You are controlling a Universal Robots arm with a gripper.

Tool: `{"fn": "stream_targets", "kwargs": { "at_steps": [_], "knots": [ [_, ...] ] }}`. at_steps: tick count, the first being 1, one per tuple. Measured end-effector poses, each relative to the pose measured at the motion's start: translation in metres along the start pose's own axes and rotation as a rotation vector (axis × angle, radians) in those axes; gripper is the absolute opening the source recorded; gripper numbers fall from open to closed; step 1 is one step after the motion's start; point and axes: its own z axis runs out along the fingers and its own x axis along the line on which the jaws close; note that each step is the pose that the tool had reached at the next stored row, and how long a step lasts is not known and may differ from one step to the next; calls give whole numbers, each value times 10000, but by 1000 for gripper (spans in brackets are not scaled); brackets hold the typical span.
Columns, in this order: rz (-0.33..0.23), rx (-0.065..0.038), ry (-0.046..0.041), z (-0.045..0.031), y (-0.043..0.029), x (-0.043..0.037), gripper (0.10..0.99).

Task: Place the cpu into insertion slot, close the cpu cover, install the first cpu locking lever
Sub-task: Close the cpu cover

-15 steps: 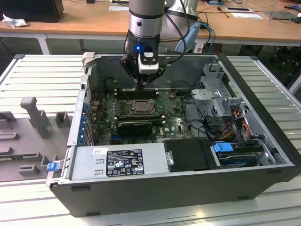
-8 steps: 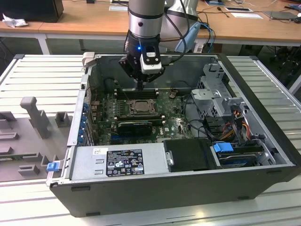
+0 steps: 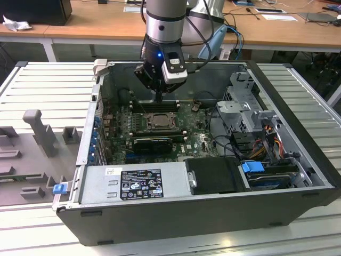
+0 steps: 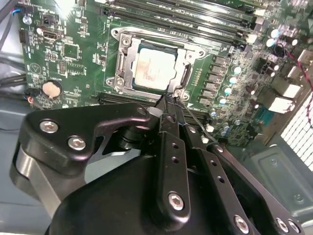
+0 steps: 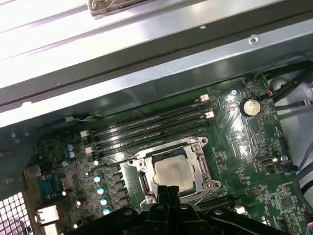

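The cpu [image 4: 155,68] lies pale and square in the insertion slot [image 3: 160,120] on the green board, also seen in the first wrist view as the cpu [image 5: 172,171]. The silver cpu cover [image 4: 123,66] lies flat around it, and the chip shows through its window. My gripper [image 4: 168,102] is shut, and its tips stand at the socket's edge by a thin metal lever rod [image 4: 195,119]. Whether they touch the rod I cannot tell. In the exterior view the gripper [image 3: 159,98] hangs just above the socket inside the open case.
Long memory slots [image 5: 146,129] run beside the socket. A coin battery [image 5: 251,106] sits on the board. A black card block [image 3: 152,143], the power supply [image 3: 138,181], a drive cage [image 3: 245,106] and cables [image 3: 266,144] crowd the case. The case wall [image 5: 161,63] stands close.
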Motion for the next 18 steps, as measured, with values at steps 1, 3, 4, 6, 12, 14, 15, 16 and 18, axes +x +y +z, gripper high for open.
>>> {"fn": "stream_targets", "kwargs": {
  "at_steps": [1,3,4,6,12,14,15,16,18],
  "knots": [
    [-181,6,6,0,0,0,106],
    [-371,12,13,0,0,0,106],
    [-503,17,18,0,0,0,106],
    [-793,27,28,0,0,0,106],
    [-2470,82,79,1,0,0,106],
    [-2812,91,62,3,0,-1,106],
    [-2907,84,-8,6,-1,2,106],
    [-2936,70,-105,8,-2,6,106],
    [-2996,48,-246,13,-5,16,106]
  ]
}}
